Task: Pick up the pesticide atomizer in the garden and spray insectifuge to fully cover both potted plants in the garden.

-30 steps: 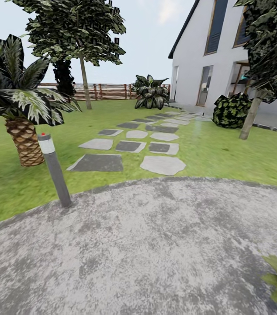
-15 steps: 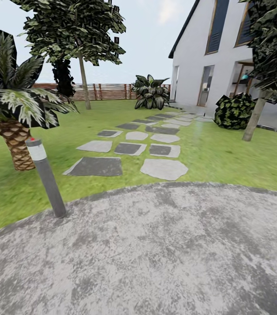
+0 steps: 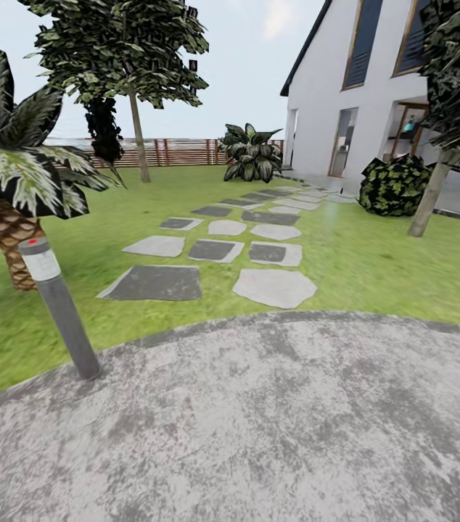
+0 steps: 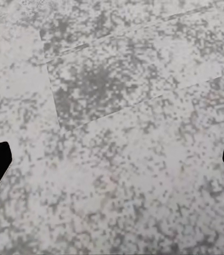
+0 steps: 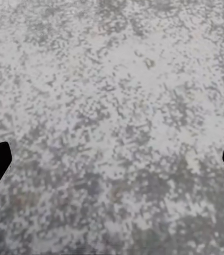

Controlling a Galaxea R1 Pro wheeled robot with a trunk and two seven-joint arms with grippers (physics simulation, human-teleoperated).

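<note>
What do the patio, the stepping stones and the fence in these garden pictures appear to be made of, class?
Patio: probably concrete or stone, matt, given its mottled grey speckle.
Stepping stones: likely flat-cut stone slabs, some pale and some dark grey, with irregular outlines.
Fence: seemingly wood, with reddish-brown horizontal slats between posts.
As these are simulator renders, the textures only suggest the materials.

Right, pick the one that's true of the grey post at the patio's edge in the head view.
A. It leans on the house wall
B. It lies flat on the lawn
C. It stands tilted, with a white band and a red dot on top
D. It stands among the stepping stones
C: the post rises tilted from the patio edge, with a white band near its red-dotted top.
</note>
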